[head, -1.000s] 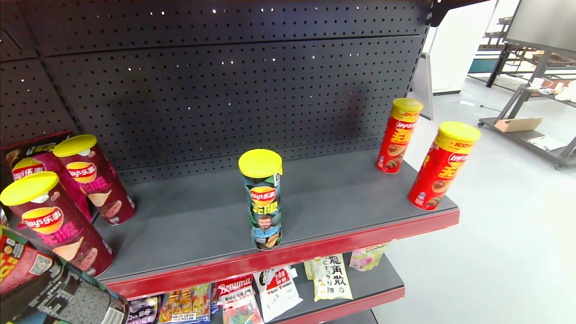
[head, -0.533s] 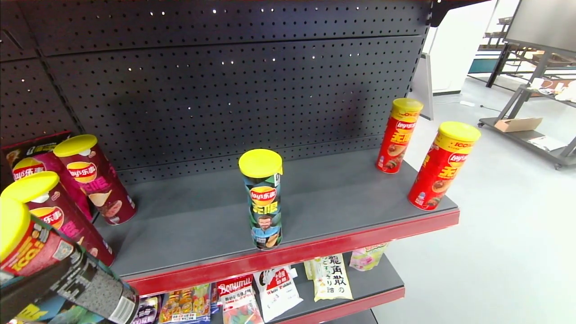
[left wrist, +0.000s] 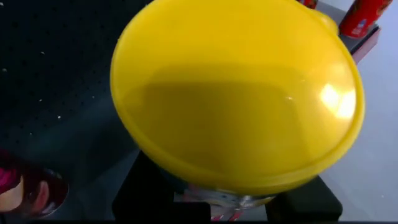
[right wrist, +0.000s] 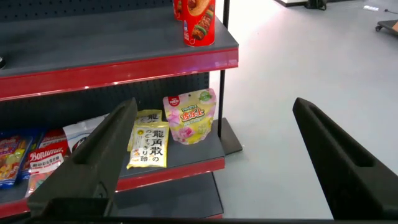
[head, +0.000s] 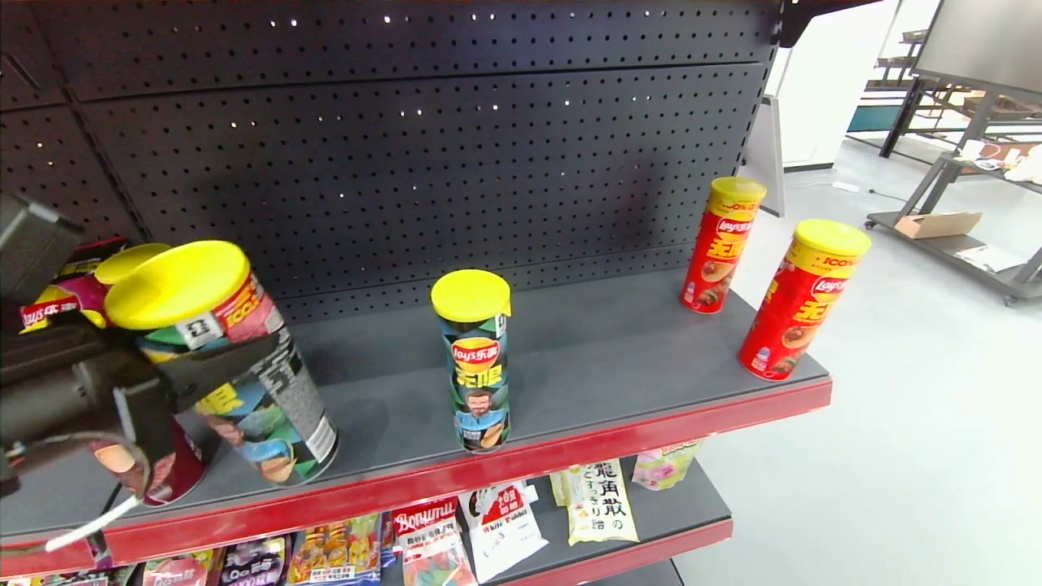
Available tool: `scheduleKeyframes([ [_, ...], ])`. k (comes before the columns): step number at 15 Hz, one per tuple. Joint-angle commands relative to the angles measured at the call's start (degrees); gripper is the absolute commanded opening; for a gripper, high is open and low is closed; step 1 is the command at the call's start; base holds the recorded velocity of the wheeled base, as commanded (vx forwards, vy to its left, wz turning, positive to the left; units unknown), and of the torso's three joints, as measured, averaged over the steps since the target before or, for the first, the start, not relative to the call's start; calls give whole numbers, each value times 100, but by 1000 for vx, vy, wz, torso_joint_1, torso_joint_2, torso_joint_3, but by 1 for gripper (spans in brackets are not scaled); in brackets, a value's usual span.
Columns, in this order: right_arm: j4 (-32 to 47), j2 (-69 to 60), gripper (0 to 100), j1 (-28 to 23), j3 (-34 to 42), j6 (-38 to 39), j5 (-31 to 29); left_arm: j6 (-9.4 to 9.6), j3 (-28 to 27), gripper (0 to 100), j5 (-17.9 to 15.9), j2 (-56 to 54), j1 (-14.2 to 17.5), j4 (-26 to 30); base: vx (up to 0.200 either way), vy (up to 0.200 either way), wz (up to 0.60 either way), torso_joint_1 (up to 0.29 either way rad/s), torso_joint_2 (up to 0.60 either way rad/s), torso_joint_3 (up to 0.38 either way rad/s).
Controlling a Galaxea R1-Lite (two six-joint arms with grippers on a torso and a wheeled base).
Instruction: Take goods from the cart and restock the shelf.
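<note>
Here, left jaws clasp can [head: 262,382] — tilted

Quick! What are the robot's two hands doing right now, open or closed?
Left gripper: closed on the yellow-lidded chip can.
Right gripper: open, holding nothing.

Yellow lid [left wrist: 236,93] of the chip can [left wrist: 217,202] up close, seen from above. Left gripper [left wrist: 227,208] has dark fingers [left wrist: 140,196] on either side of the can, under the lid. Black pegboard [left wrist: 56,68] behind; maroon can [left wrist: 25,190] nearby, red can [left wrist: 367,15] farther along the shelf [left wrist: 368,40].
</note>
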Motion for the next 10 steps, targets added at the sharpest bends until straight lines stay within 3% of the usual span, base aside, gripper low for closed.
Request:
scheduleKeyframes([
  [1,-1,-7,100,0,0,0,0,-42,-838,0,51,1464,-88,-137,0,0,0,0,0,0],
  [6,-1,-7,100,0,0,0,-9,-69,-2016,0,288,3283,-185,-1051,0,0,0,0,0,0],
  [10,-1,-7,100,0,0,0,0,-86,-2693,0,288,4013,-202,-1113,0,0,0,0,0,0],
])
